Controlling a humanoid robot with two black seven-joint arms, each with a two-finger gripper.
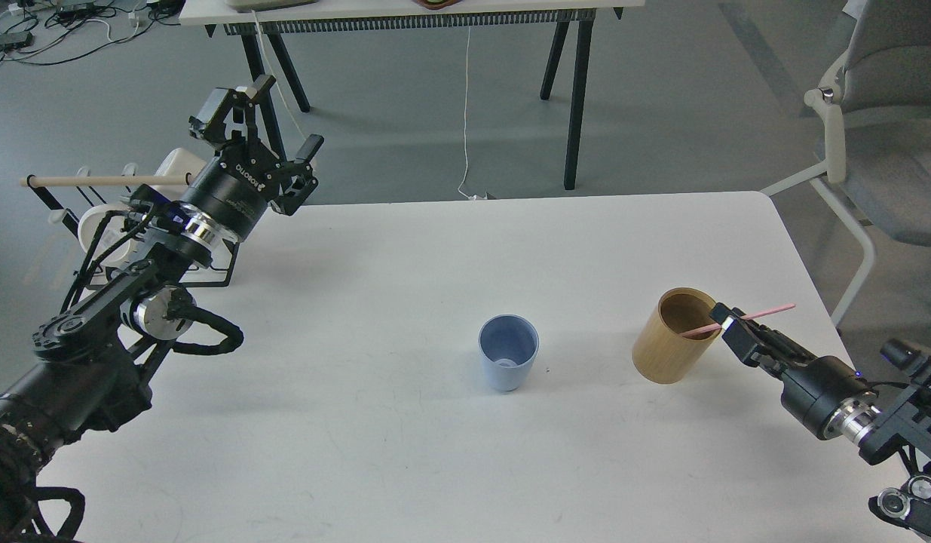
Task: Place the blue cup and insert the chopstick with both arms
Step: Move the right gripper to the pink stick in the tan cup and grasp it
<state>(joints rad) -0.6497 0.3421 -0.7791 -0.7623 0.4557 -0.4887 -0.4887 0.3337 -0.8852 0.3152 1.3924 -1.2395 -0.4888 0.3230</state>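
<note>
Two risks from here: the right gripper, clenched on the pink chopstick over the wooden cylinder right of the upright blue cup, could tip either; left gripper hangs released far left.

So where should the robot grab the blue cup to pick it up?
Probably around the upper wall of the blue cup, fingers coming down from above and straddling it. It stands upright, open end up, and widens toward the rim, so a grip there shouldn't slip off.
</note>
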